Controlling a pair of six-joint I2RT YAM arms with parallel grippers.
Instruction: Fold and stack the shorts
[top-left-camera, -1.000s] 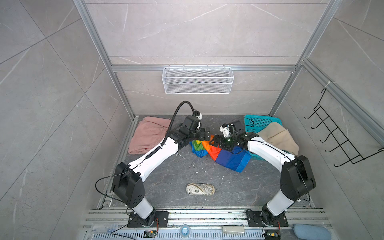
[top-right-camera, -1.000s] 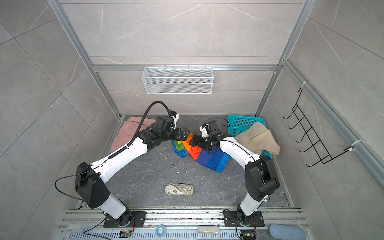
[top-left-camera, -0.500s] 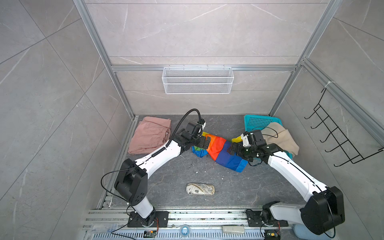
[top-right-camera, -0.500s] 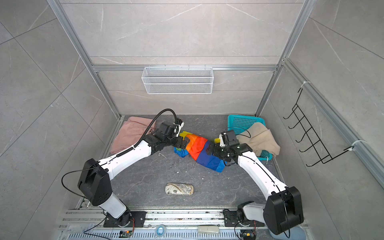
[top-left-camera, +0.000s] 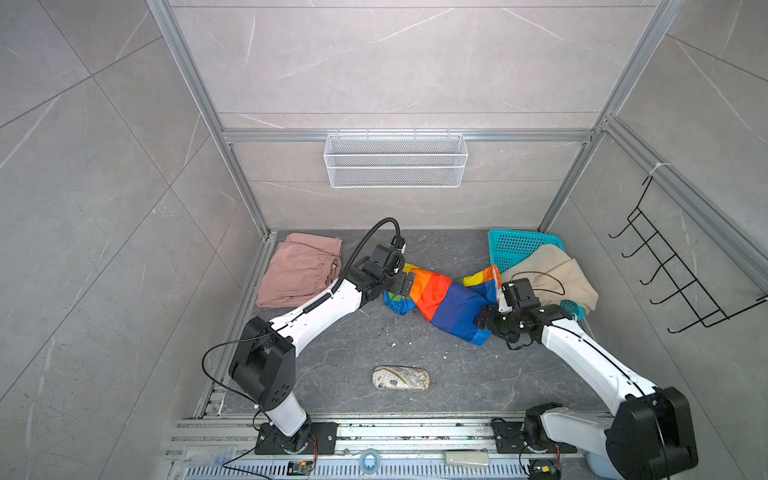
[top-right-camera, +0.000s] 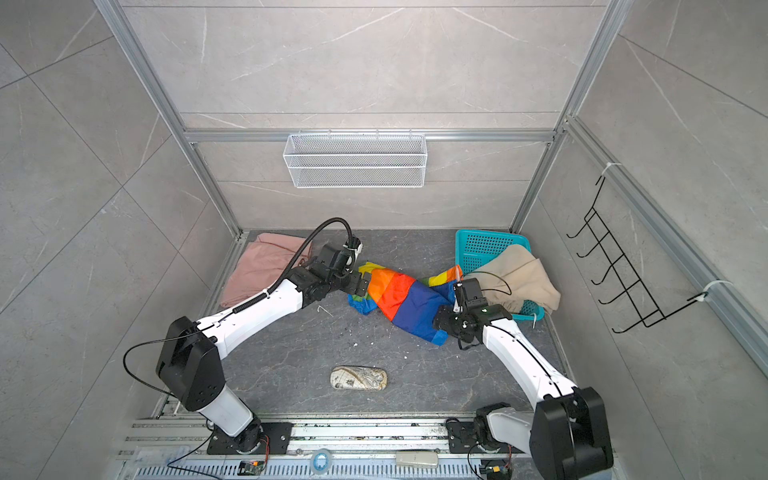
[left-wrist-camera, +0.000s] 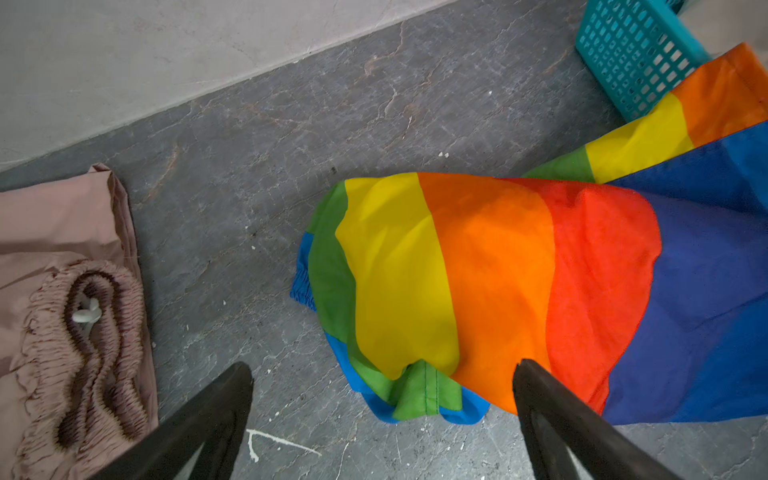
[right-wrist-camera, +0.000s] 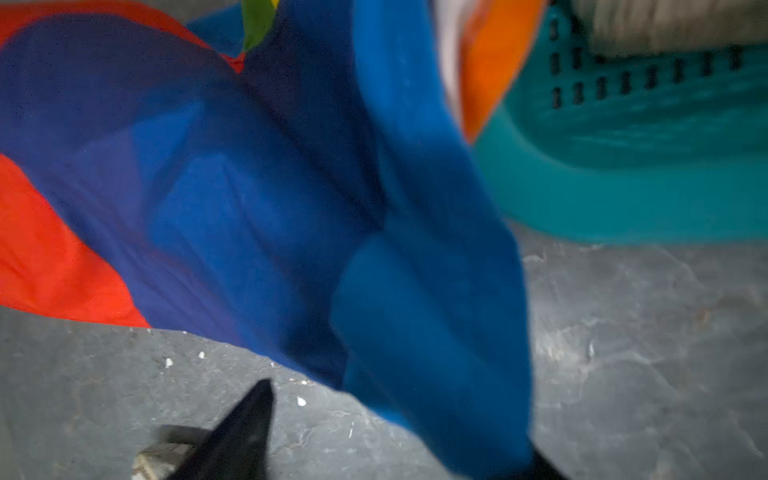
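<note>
The rainbow-striped shorts (top-left-camera: 449, 303) (top-right-camera: 403, 299) lie stretched across the middle of the floor. My left gripper (top-left-camera: 405, 284) (left-wrist-camera: 382, 374) is open at their yellow-green end, with a green fold (left-wrist-camera: 424, 390) between its fingers and untouched. My right gripper (top-left-camera: 484, 320) (right-wrist-camera: 401, 417) stands at the blue end with its jaws apart. Blue cloth drapes over one finger and hides it; the other finger (right-wrist-camera: 249, 424) is bare. The pink shorts (top-left-camera: 299, 270) (left-wrist-camera: 62, 291) lie folded at the back left. The beige shorts (top-left-camera: 557, 274) hang over the basket.
A teal basket (top-left-camera: 515, 245) (right-wrist-camera: 644, 166) stands at the back right, close to my right gripper. A patterned pouch (top-left-camera: 401, 378) lies near the front middle. A white wire shelf (top-left-camera: 395, 160) hangs on the back wall, and black hooks (top-left-camera: 673, 274) on the right wall.
My right gripper has moved from the middle out to the right end of the rainbow shorts, which lie much as before. The left gripper has stayed at their left end.
</note>
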